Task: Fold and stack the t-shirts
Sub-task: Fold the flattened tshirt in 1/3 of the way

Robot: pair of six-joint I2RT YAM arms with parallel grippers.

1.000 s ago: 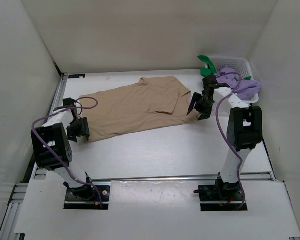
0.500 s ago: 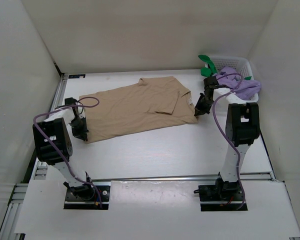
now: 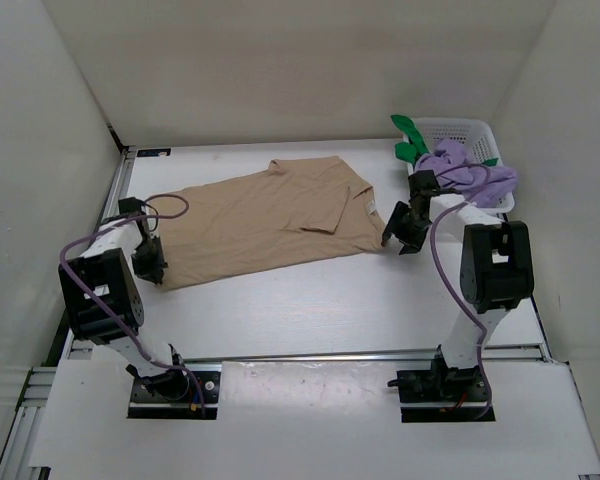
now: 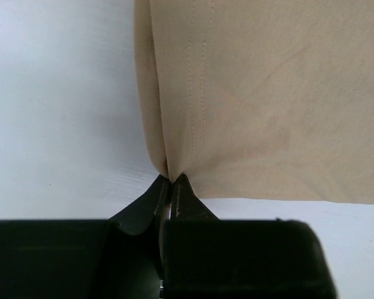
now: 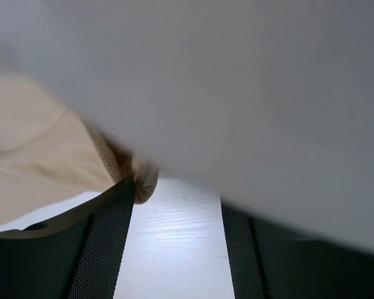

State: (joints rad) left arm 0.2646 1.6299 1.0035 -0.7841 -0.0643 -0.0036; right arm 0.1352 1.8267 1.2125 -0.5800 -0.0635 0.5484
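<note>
Left wrist view is showing the left gripper (image 4: 171, 182) pinching a hem corner of the tan shirt (image 4: 268, 93), jaws pressed together on the cloth, which is puckering up from the tips. Right wrist view is showing the right gripper (image 5: 177, 199) with jaws spread and mostly bare table between them. A rolled edge of the tan shirt is sitting just beside one finger, inside the gap. Top view: tan shirt is lying spread mostly flat on the table (image 3: 310, 300), left of the basket (image 3: 460, 125), with the right gripper at the shirt end nearest the basket and the left gripper at the end farthest from it. Purple shirt (image 3: 470, 178) is hanging over the basket's near rim, and green shirt (image 3: 408, 140) is poking out at its left side. I'm reading this as the grab before the tan shirt's first fold, with one end secured and the basket end not yet. Next move is likely calling for the right gripper to shift sideways until that edge sits centered between its fingers, then close. After that, both arms would be lifting together, keeping the cloth evenly taut so the left pinch isn't slipping off the hem.
</note>
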